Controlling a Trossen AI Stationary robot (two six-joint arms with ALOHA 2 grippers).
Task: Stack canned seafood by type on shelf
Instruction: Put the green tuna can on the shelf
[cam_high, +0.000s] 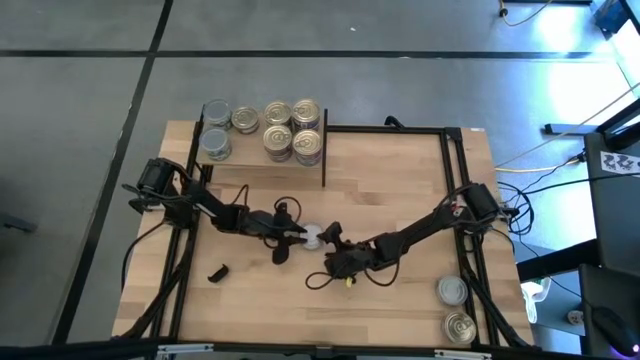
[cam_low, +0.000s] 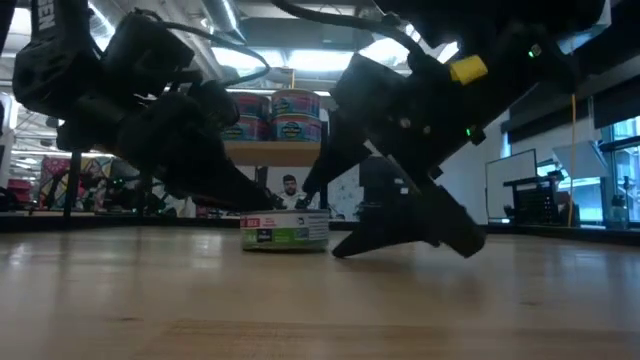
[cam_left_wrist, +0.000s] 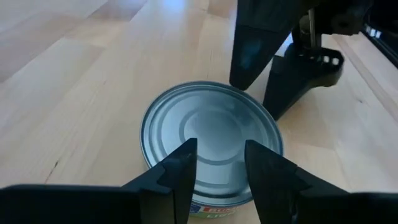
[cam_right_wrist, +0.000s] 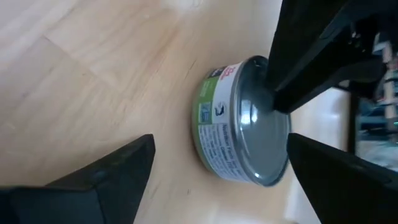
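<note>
- Middle of the surface (cam_high: 400, 200): one silver-topped tin (cam_high: 314, 238) with a green and white label stands upright, both arms meeting over it.
- The left gripper (cam_high: 296, 238) is on the tin from the left side. Its fingers (cam_left_wrist: 180, 171) are set narrow and lie over the flat lid (whether they truly pinch the rim, I cannot tell).
- The right gripper (cam_high: 330, 240) sits just beside the tin on the other side, jaws spread wide, the tin between them and neither finger touching it in the right wrist view.
- At the far left corner the shelf (cam_high: 265, 165) carries the stacked tins (cam_high: 292, 130): four gold tops in a two-by-two block, a single gold top (cam_high: 245, 119) next to them, and grey tops (cam_high: 215, 143) at the left end.
- Near the right front corner, two loose tins (cam_high: 455, 308) wait on the surface, well apart from the arms.
- A small dark object (cam_high: 216, 271) lies near the front left.
</note>
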